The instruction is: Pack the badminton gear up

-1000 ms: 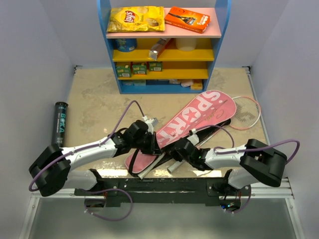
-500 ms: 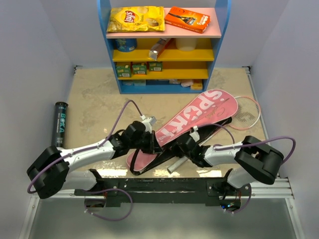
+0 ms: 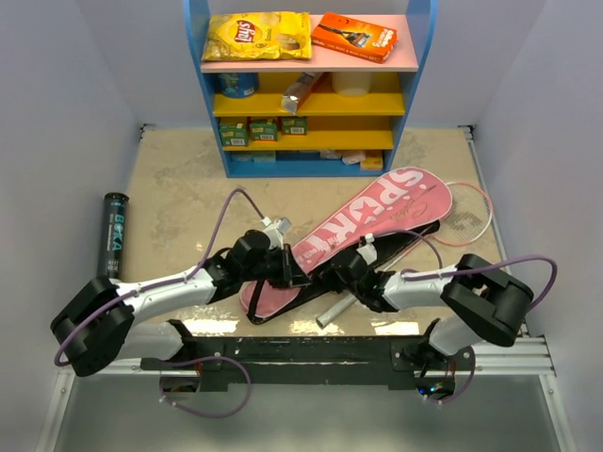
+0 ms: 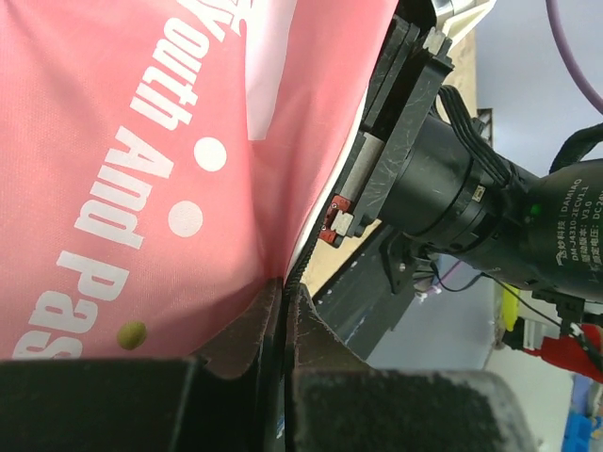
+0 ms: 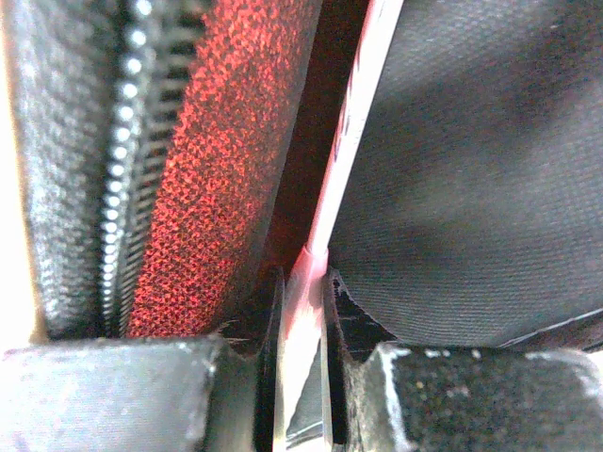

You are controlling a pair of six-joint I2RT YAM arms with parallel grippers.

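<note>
Top external shows the bag [image 3: 377, 221] lying slantwise on the tabletop [image 3: 179, 179], with a racket [image 3: 468, 218] head poking out beside its far right end and the tube [image 3: 113, 235] well apart by the left wall. My left fingers [image 3: 288, 273] and right fingers [image 3: 332, 278] sit just beside each other at the bag's near end. In the wrist views both pairs are pinched nearly together: the left on the bag's pink edge, the right on a racket's thin pale shaft (the zip [image 5: 122, 141] runs alongside).
</note>
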